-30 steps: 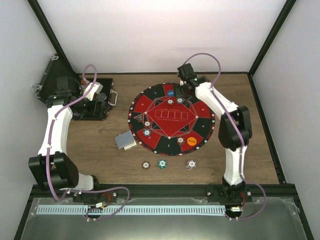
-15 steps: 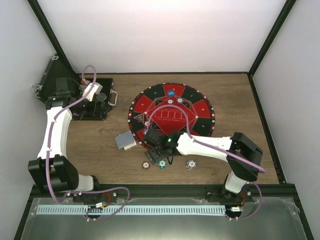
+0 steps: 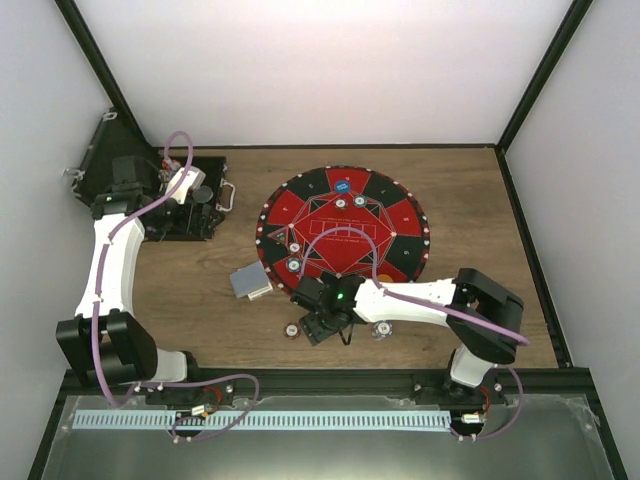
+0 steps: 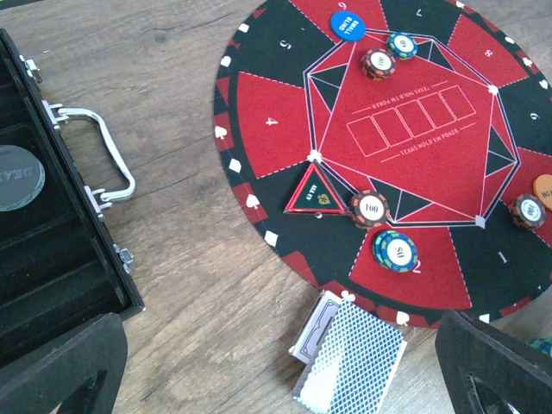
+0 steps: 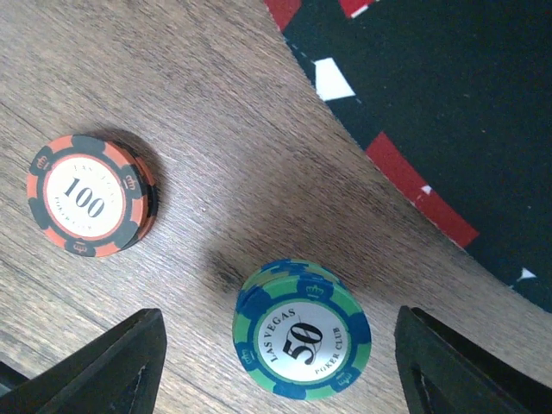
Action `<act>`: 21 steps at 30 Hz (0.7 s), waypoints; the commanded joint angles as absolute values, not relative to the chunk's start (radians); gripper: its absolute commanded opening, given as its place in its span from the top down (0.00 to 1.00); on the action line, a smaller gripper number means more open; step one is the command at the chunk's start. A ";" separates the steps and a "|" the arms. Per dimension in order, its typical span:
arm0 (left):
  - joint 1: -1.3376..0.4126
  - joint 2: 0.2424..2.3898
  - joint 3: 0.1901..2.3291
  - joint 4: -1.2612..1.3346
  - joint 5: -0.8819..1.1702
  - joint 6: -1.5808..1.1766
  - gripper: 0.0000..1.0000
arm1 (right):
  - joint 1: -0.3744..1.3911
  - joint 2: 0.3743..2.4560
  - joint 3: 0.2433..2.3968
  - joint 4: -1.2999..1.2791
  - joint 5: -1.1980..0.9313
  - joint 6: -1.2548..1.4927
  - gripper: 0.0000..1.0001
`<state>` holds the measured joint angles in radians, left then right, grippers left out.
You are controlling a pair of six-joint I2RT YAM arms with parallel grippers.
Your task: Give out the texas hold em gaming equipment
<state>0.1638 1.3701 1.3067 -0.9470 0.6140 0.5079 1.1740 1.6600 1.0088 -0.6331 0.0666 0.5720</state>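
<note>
A teal "50" chip stack [image 5: 302, 341] stands on the wood between my right gripper's [image 5: 285, 371] open fingers [image 5: 112, 362], untouched. A brown "100" stack [image 5: 90, 197] stands to its left. From above, my right gripper [image 3: 325, 325] hangs over the teal stack, between the brown stack [image 3: 291, 329] and a white stack [image 3: 381, 328]. Blue-backed cards [image 4: 354, 362] lie by the mat's edge [image 3: 250, 283]. On the round mat [image 3: 340, 235] sit chips [image 4: 395, 250], the blue button [image 4: 347, 23] and the orange button [image 4: 543, 190]. My left gripper [image 3: 195, 200] is open and empty over the case.
The open black case [image 4: 52, 241] with its metal handle [image 4: 95, 155] stands at the left and holds a grey disc [image 4: 17, 177]. A triangle marker [image 4: 315, 191] lies on the mat. My right arm stretches over the mat's near edge [image 3: 420, 295].
My right arm has swung from the mat's far side to the near edge and come down around the teal stack. The left arm has barely moved.
</note>
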 commanded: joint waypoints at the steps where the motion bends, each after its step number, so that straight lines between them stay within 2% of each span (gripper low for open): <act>1: 0.169 1.346 1.298 -0.948 0.623 0.505 0.00 | 1.181 1.681 0.999 -0.610 0.065 0.586 0.27; 6: 0.169 1.345 1.302 -0.946 0.622 0.501 0.00 | 1.183 1.708 1.002 -0.611 0.070 0.576 0.33; 21: 0.169 1.337 1.299 -0.942 0.610 0.500 0.00 | 1.182 1.703 1.027 -0.635 0.111 0.568 0.66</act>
